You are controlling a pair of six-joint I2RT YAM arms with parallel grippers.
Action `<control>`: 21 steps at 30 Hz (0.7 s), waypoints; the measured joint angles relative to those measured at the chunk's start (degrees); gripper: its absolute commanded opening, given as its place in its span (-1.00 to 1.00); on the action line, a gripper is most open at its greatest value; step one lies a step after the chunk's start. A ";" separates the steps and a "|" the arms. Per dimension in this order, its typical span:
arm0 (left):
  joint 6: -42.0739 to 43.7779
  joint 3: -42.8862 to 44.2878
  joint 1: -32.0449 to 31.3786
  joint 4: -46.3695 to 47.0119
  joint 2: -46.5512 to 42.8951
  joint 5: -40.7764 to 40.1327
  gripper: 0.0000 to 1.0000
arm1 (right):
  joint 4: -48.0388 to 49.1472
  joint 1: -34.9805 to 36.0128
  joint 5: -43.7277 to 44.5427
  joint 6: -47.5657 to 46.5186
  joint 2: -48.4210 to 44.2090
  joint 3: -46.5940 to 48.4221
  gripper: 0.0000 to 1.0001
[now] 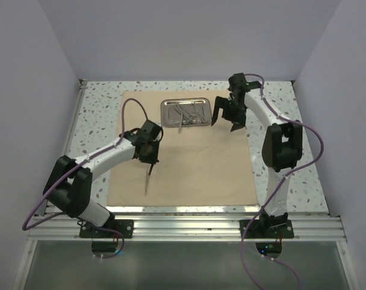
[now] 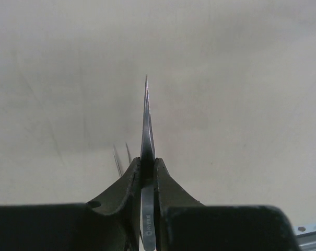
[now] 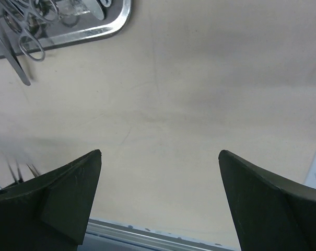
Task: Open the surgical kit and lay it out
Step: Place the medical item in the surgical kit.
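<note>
The beige cloth wrap (image 1: pixel 189 163) lies spread flat on the table. The steel tray (image 1: pixel 168 121) sits on its far edge with ring-handled forceps (image 1: pixel 184 113) and other thin instruments in it. It also shows in the right wrist view (image 3: pixel 103 29), with forceps rings (image 3: pixel 30 46) hanging over its rim. My left gripper (image 1: pixel 151 158) is shut on silver tweezers (image 1: pixel 147 180). In the left wrist view the tweezers (image 2: pixel 147 125) point away between the closed fingers (image 2: pixel 168 188), low over the cloth (image 2: pixel 241 94). My right gripper (image 1: pixel 225 119) is open and empty, just right of the tray, above the cloth (image 3: pixel 199 94).
The speckled tabletop (image 1: pixel 98 115) borders the cloth on all sides. White walls close in the back and sides. A metal rail (image 1: pixel 189 225) runs along the near edge, also visible in the right wrist view (image 3: pixel 147 238).
</note>
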 measured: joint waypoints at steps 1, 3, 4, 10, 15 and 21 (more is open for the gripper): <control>-1.33 -3.41 -1.11 0.17 -1.36 0.33 -1.00 | 0.20 0.11 -0.13 0.07 -0.15 -0.87 0.97; -3.52 -8.98 -2.27 0.98 -3.37 1.01 -1.00 | 1.33 0.26 -0.42 0.15 -1.18 -4.28 0.97; -4.68 -11.63 -2.43 1.51 -4.31 1.22 -1.00 | 1.51 0.35 -0.66 0.20 -1.86 -6.34 0.97; -9.31 -16.35 -2.43 3.06 -6.16 1.81 0.11 | 2.60 0.81 -1.03 0.28 -6.16 -15.80 0.97; -10.25 -13.70 -2.40 1.31 -8.17 1.31 0.32 | 3.50 0.87 -0.94 0.24 -9.81 -19.39 0.97; -6.62 5.68 -2.25 0.02 -2.25 -1.99 0.29 | 4.31 0.87 -0.44 0.22 -12.96 -22.03 0.97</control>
